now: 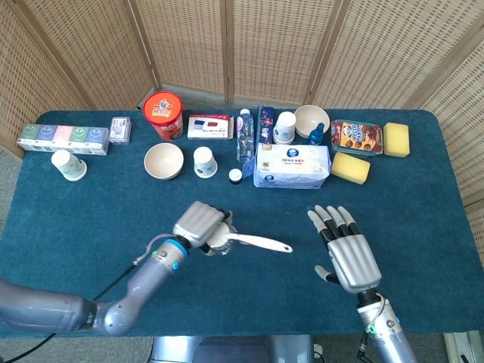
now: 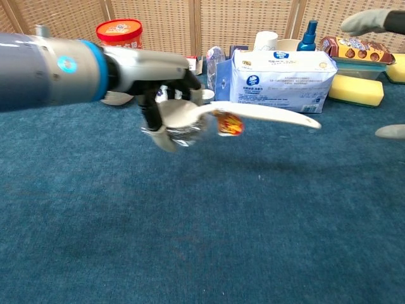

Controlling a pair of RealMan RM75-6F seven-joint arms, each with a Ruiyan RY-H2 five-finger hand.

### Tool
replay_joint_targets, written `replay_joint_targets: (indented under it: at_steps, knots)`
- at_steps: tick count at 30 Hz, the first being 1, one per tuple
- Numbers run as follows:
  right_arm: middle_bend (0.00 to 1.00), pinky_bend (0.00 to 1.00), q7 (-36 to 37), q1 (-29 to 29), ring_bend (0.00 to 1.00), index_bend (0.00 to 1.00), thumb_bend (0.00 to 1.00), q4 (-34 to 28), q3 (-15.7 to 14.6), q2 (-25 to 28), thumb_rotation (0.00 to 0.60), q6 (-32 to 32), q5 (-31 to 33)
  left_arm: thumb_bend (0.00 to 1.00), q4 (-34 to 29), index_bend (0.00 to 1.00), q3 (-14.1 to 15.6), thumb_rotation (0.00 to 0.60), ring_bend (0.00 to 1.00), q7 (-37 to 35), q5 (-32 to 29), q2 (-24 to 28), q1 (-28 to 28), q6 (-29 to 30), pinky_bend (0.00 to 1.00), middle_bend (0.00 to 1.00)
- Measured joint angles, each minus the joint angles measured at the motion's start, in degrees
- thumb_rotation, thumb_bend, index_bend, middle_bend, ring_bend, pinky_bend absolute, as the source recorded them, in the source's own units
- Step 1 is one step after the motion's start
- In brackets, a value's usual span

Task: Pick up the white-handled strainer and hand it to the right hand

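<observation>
My left hand (image 1: 199,225) (image 2: 166,95) grips the white-handled strainer (image 1: 249,241) (image 2: 247,113) by its mesh bowl end, above the middle of the blue table. The white handle points right toward my right hand (image 1: 348,252). An orange tag hangs under the handle in the chest view. My right hand is open, fingers spread and pointing away from me, a short gap right of the handle tip. In the chest view only its fingertips (image 2: 367,20) show at the right edge.
Along the far side stand a red canister (image 1: 163,114), a beige bowl (image 1: 163,160), a paper cup (image 1: 204,161), a bottle (image 1: 243,136), a tissue pack (image 1: 292,166), yellow sponges (image 1: 350,167) and a row of small boxes (image 1: 63,138).
</observation>
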Motion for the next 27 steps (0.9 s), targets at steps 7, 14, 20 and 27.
replay_joint_targets:
  at_steps: [7, 14, 20, 27]
  knots:
    - [0.00, 0.00, -0.56, 2.90, 0.00, 0.00, 0.00, 0.77, 2.50, -0.15, 0.600, -1.81, 5.00, 0.00, 4.63, 0.38, -1.94, 0.600, 0.40, -0.08, -1.40, -8.50, -4.30, 2.15, 0.57, 0.40]
    - [0.00, 0.00, 0.43, 4.96, 0.00, 0.00, 0.00, 2.29, 3.90, 1.11, 0.600, -3.16, 8.68, 0.00, 9.55, 0.38, -4.02, 0.600, 0.40, 0.33, -1.68, -14.86, -9.09, 4.36, 0.57, 0.40]
    - [0.00, 0.00, 1.01, 6.47, 0.00, 0.00, 0.00, 3.11, 3.83, 1.78, 0.600, -3.98, 10.52, 0.00, 10.35, 0.38, -5.60, 0.600, 0.40, 0.16, -0.87, -16.23, -10.71, 6.08, 0.57, 0.40]
    - [0.00, 0.00, 0.25, 7.02, 0.00, 0.00, 0.00, 1.64, 3.47, 2.65, 0.600, -2.81, 11.13, 0.00, 10.31, 0.38, -5.83, 0.600, 0.40, 1.14, -0.49, -16.20, -11.69, 7.71, 0.57, 0.40]
